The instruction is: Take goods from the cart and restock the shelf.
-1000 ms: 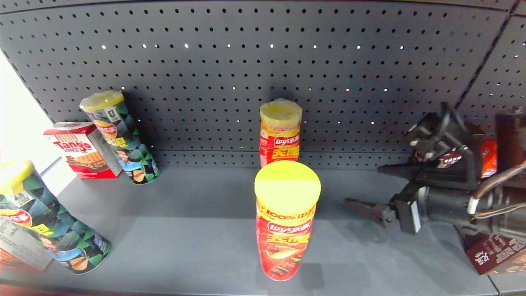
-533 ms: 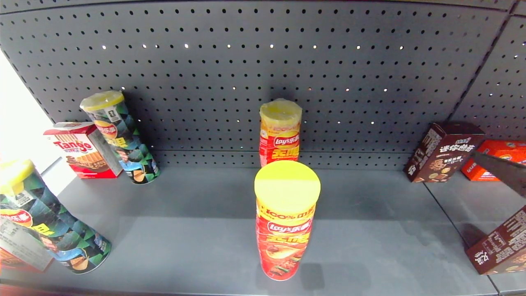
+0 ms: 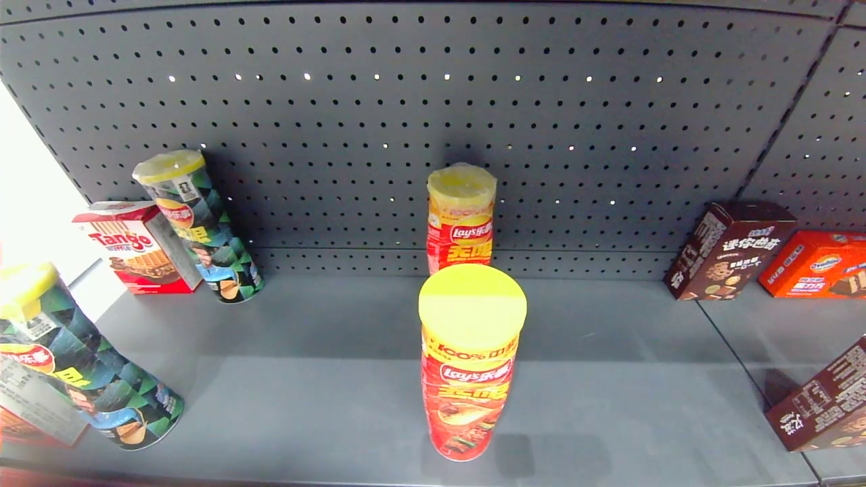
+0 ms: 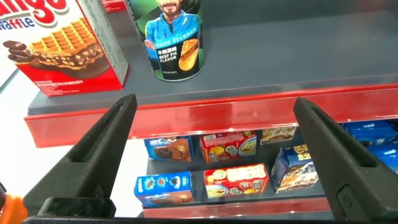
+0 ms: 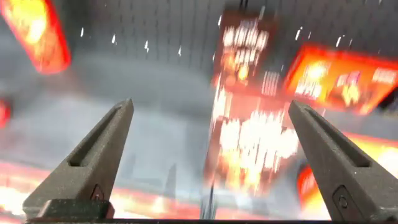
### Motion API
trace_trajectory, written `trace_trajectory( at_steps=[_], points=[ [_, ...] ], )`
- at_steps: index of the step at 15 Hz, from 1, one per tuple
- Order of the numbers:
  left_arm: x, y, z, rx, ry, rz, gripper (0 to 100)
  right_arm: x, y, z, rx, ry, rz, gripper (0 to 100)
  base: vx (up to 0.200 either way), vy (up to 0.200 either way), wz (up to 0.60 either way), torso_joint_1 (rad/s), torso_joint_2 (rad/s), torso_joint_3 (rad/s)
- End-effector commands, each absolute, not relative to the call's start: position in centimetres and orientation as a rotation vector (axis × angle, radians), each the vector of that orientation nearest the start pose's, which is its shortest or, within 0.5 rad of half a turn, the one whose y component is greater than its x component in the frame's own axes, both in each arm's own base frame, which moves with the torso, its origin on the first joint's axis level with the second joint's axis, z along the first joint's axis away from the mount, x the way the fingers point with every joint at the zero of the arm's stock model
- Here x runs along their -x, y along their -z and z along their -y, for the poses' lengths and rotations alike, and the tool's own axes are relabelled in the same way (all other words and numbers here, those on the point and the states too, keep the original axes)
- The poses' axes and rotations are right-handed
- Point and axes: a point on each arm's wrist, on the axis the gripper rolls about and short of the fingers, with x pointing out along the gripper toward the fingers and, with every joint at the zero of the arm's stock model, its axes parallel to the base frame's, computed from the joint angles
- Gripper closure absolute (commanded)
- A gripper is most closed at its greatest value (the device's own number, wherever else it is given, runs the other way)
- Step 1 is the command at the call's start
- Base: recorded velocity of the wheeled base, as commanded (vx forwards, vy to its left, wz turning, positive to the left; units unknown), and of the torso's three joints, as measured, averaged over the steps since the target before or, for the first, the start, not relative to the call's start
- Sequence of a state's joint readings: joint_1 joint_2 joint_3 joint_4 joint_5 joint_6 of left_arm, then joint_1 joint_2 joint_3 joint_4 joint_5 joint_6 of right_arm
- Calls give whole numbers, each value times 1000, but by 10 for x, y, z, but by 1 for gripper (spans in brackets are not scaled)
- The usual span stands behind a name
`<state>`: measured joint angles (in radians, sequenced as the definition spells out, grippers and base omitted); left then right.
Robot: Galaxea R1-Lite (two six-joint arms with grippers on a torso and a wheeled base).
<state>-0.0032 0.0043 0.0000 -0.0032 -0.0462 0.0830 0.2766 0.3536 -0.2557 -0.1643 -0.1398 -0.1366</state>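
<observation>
A red chip can with a yellow lid [image 3: 470,362] stands upright at the front middle of the grey shelf [image 3: 325,379]. A second red can [image 3: 461,216] stands behind it against the pegboard. My left gripper [image 4: 214,102] is open and holds nothing, below and in front of the shelf's red front edge [image 4: 205,115], facing a waffle box [image 4: 62,46] and a green can [image 4: 174,37]. My right gripper [image 5: 211,104] is open with nothing between its fingers, in front of blurred red and dark boxes [image 5: 249,130].
Two green chip cans [image 3: 199,226] [image 3: 88,379] and a red waffle box [image 3: 132,247] stand at the shelf's left. Brown boxes [image 3: 727,250] [image 3: 822,406] and an orange box [image 3: 815,264] stand at the right. A lower shelf holds several small packs [image 4: 227,165].
My right arm has drawn back to the right and left the head view, uncovering the brown and orange boxes. The cans have not moved.
</observation>
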Motion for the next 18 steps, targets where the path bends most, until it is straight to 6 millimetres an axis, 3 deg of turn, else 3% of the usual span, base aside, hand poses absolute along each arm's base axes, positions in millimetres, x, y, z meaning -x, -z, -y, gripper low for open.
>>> trace_trajectory(
  at_steps=[1, 3, 9, 14, 18],
  points=[
    [22, -76, 1, -84, 49, 1, 0, 24, -92, 10, 111, -155, 101, 0, 0, 0, 0, 0, 0, 0],
    [22, -76, 1, -84, 48, 2, 0, 22, -82, 9, 90, -181, 60, 0, 0, 0, 0, 0, 0, 0],
    [22, -76, 1, -83, 49, 2, 0, 21, -81, 10, 43, -376, 57, 0, 0, 0, 0, 0, 0, 0],
    [22, -76, 1, -83, 49, 2, 0, 12, -84, 5, 59, -25, -87, 0, 0, 0, 0, 0, 0, 0],
    [22, -76, 1, -81, 46, 0, 0, 14, -83, 5, 22, 52, -52, 0, 0, 0, 0, 0, 0, 0]
  ],
)
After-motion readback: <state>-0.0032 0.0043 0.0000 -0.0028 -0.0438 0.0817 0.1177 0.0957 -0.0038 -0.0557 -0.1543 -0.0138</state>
